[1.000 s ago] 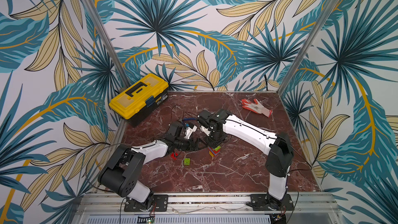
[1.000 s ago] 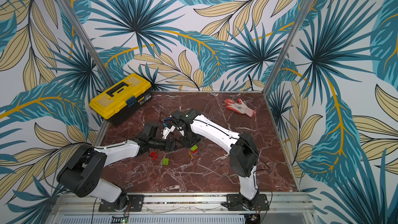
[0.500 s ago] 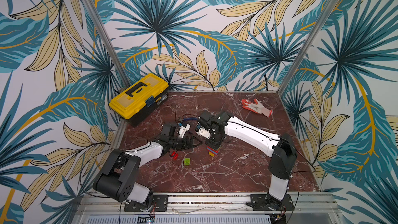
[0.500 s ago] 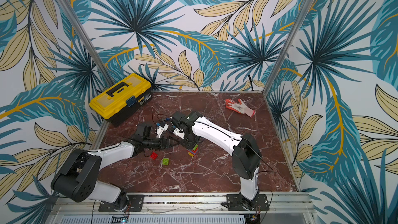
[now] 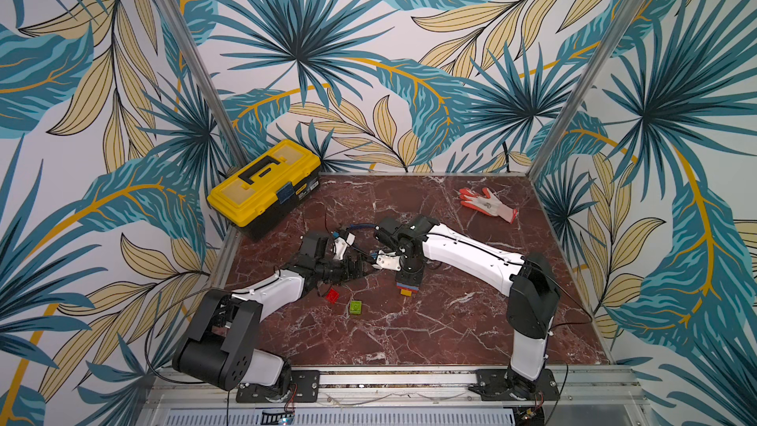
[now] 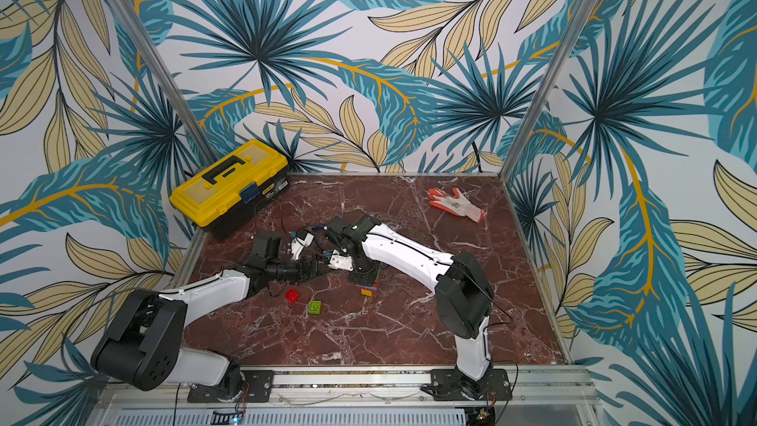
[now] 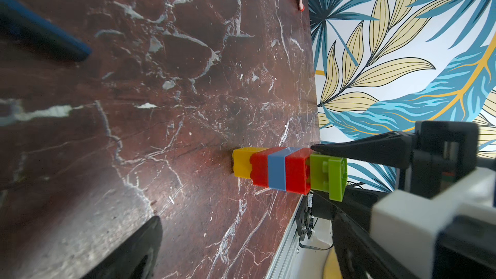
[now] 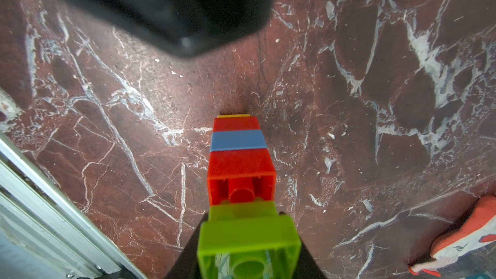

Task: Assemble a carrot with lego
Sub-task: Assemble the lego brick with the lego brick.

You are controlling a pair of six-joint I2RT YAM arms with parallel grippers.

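Both top views hang high over the near edge, looking down on the whole dark red marble tabletop [image 5: 409, 333]. The left wrist camera sits low, facing right, close to the yellow-red-blue-green plastic brick carrot [image 7: 284, 169]. The right wrist camera stares down that carrot [image 8: 240, 165] from just above.

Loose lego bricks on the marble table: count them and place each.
2. A small red plastic brick lies left of the stacked brick carrot; a small lime-green plastic brick lies between them, nearer the camera. More may be hidden.
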